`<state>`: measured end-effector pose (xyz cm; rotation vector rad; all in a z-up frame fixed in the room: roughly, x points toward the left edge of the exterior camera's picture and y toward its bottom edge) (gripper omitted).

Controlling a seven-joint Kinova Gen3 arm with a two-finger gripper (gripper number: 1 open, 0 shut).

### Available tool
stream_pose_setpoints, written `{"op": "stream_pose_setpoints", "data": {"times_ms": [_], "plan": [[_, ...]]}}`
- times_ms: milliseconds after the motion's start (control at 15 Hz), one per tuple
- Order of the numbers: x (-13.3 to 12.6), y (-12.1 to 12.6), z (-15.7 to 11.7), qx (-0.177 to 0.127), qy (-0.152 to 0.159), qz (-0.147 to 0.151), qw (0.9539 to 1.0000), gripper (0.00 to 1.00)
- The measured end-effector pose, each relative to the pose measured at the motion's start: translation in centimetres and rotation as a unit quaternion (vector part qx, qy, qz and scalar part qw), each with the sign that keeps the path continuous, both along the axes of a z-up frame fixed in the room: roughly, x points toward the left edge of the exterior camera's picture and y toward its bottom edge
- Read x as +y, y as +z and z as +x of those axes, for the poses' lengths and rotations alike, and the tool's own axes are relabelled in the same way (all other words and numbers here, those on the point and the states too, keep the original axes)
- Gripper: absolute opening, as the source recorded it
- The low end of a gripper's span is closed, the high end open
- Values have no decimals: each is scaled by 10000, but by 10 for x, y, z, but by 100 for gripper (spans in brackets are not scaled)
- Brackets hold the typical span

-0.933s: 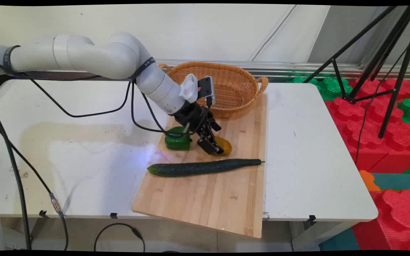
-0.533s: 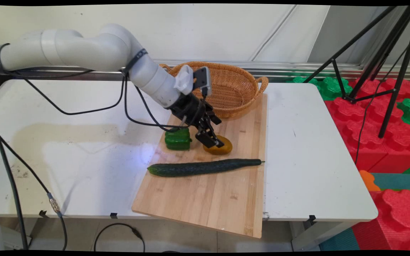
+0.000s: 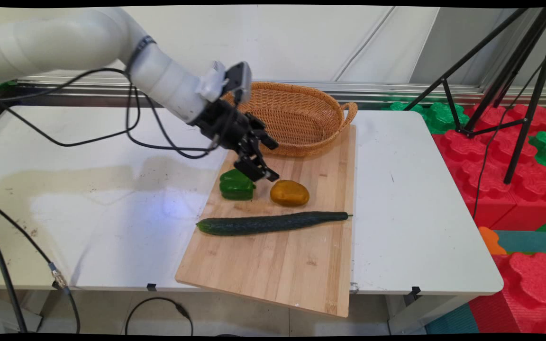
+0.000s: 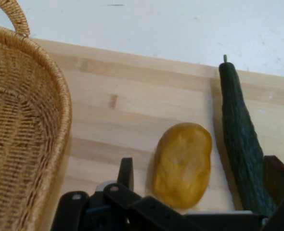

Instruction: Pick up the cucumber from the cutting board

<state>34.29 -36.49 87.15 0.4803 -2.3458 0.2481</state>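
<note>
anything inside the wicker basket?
Nothing shows in the basket: the main view shows bare weave on its floor and far wall. The gripper and arm cover its left end, and the near wall hides a strip of floor, so those parts cannot be checked.

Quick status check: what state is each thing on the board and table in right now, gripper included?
Gripper: raised above the board, holding nothing.
Potato: lying free on the cutting board.
Green pepper: resting on the board's left edge.
Cucumber: lying flat across the board.
Wicker basket: upright, empty.
</note>
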Motion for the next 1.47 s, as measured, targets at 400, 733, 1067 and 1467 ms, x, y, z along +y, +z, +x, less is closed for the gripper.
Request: {"op": "stream_pose_setpoints", "data": {"times_ms": [400, 733, 1067, 1467], "plan": [[25, 28, 41, 67, 22, -12, 10000, 100], [49, 51, 76, 151, 85, 38, 9998, 100], [68, 68, 99, 289, 202, 118, 9993, 100], [78, 69, 103, 305, 291, 290, 9987, 100]]}}
